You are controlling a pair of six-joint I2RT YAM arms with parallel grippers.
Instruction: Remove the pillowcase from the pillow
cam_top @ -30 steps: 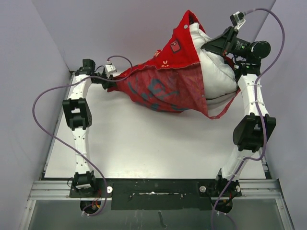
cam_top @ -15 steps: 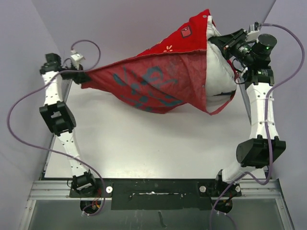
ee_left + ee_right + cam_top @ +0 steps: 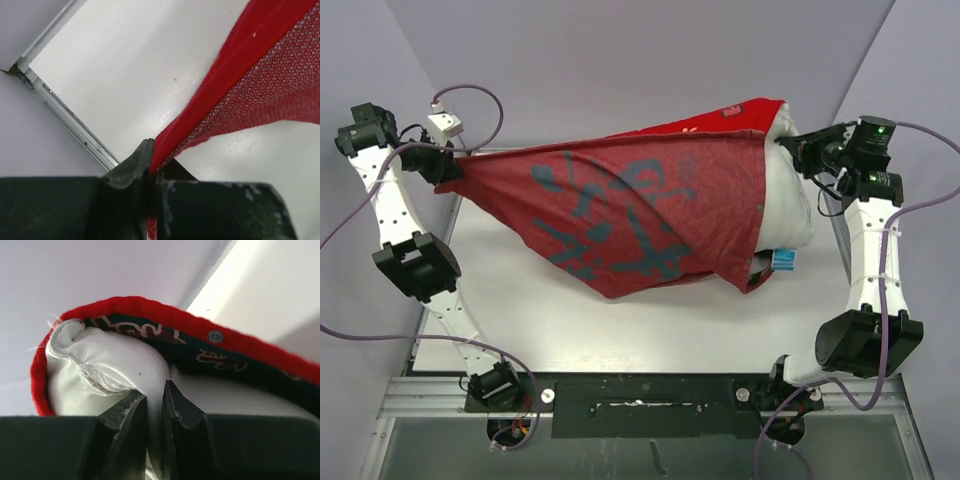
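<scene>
Tabletop [image 3: 620, 335], left claw [image 3: 152, 167] pinching pillowcase [image 3: 620, 210], right claw [image 3: 156, 390] gripping pillow [image 3: 100, 370], tag [image 3: 782, 260] only overhead

left gripper [image 3: 151, 172]: clamped on pillowcase [image 3: 250, 90] corner | fabric taut (weave visible) | above table [image 3: 130, 65]

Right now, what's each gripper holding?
Left gripper: shut on the pillowcase.
Right gripper: shut on the pillow.

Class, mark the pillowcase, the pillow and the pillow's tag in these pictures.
pillowcase [image 3: 620, 215]: top external view, middle of the stretched red fabric.
pillow [image 3: 790, 195]: top external view, bare white end sticking out of the red fabric.
tag [image 3: 783, 260]: top external view, its blue-and-white face.
</scene>
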